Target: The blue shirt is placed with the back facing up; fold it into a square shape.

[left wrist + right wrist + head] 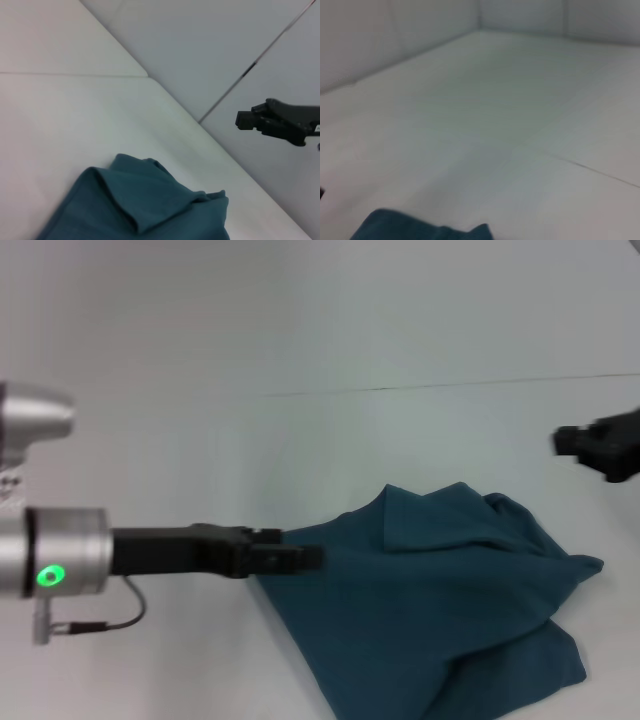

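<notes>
Head view: the blue shirt lies bunched on the white tabletop, toward the near right side. Its lower portion is cut off by the frame edge, so the full outline cannot be made out. The cloth is rumpled with several overlapping folds; neither sleeves nor collar can be told apart. No lettering or label visible on any exposed surface of the shirt in any view.

The left gripper reaches in from the left, tip at the shirt's left edge, where the fabric is drawn to a point. It is open above that edge; the fingertips blend into dark cloth, so the exact gap is hard to see. A green indicator light glows on the silver wrist section. The left wrist view does not show that arm's own fingers, only a folded ridge of the shirt.

The right gripper sits at the far right frame edge, partly cut off, well apart from the shirt and above the tabletop. It is also seen in the left wrist view; it is shut.

Right wrist view: only a sliver of shirt at the frame edge.

A thin seam line crosses the tabletop beyond the shirt. Open white surface extends behind and to the left of the shirt.
</notes>
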